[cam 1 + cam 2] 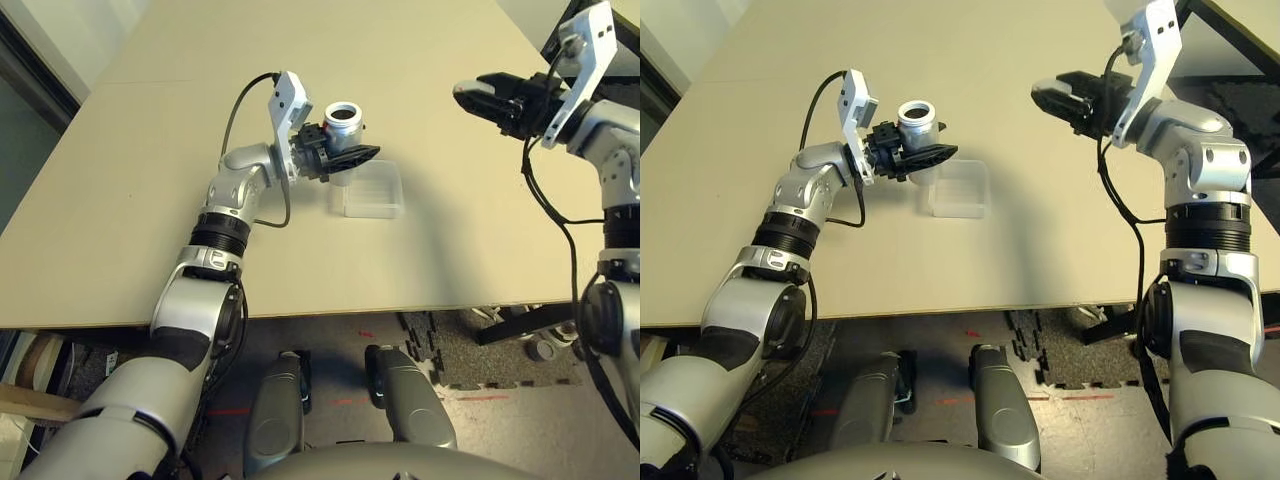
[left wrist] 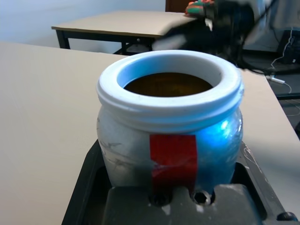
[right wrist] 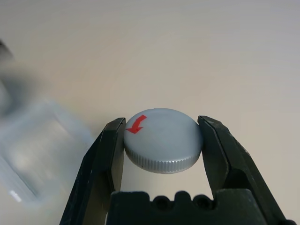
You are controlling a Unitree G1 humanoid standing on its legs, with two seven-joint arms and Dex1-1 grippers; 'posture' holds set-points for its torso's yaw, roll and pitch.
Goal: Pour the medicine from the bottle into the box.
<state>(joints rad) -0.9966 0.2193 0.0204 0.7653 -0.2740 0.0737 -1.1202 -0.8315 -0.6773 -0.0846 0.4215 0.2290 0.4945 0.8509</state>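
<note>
Broadly, the table [image 1: 150, 190] spreads bare on every side of both arms, with wide open surface beyond the left gripper [image 1: 340, 160] and between it and the right gripper [image 1: 478, 98]; the near edge runs well behind both tools. The box [image 1: 373, 190] lies flat just beside and slightly below the left gripper's fingertips, on the side toward the right arm, its open face upward. The left gripper is clamped on the bottle [image 1: 343, 122], fingers pressed against its lower body. The bottle stands about upright, long axis vertical, round mouth facing up, dark inside; its red mark [image 2: 172, 157] faces the wrist. Whether the medicine lies within cannot be told. The right gripper hangs above the table, well apart from the box, and pinches a flat round grey cap [image 3: 162, 139] by its ribbed rim, a red arrow on its top.
</note>
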